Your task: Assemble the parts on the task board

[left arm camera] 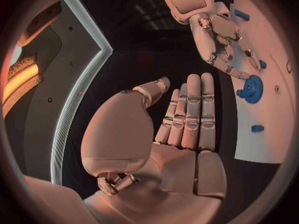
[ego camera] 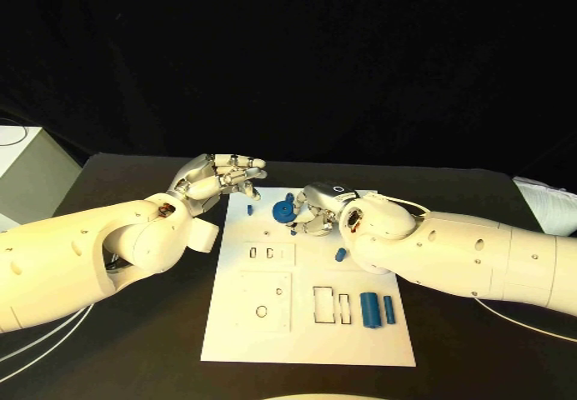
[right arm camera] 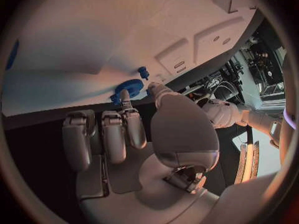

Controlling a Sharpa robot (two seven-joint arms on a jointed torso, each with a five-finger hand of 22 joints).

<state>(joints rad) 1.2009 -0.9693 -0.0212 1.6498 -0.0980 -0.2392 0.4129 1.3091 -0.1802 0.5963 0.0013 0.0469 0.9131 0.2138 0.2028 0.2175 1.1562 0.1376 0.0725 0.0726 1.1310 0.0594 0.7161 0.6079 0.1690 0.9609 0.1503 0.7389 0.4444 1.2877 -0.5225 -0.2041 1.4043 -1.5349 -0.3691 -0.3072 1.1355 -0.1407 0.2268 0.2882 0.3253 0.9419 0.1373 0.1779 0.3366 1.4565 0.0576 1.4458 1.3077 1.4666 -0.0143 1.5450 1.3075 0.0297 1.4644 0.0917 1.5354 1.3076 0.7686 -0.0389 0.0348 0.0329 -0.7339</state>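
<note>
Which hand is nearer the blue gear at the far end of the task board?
Right. The right hand is at the blue gear, its fingertips at or on the gear's rim. The left hand hangs open beyond the task board's far left corner, clear of the gear.

Both white arms reach inward from opposite sides. The left hand [ego camera: 226, 177] is held up with its fingers straight, close together and empty. The right hand [ego camera: 315, 208] is lowered, its fingers bent, with 1 fingertip [right arm camera: 124, 92] stretched forward.
</note>
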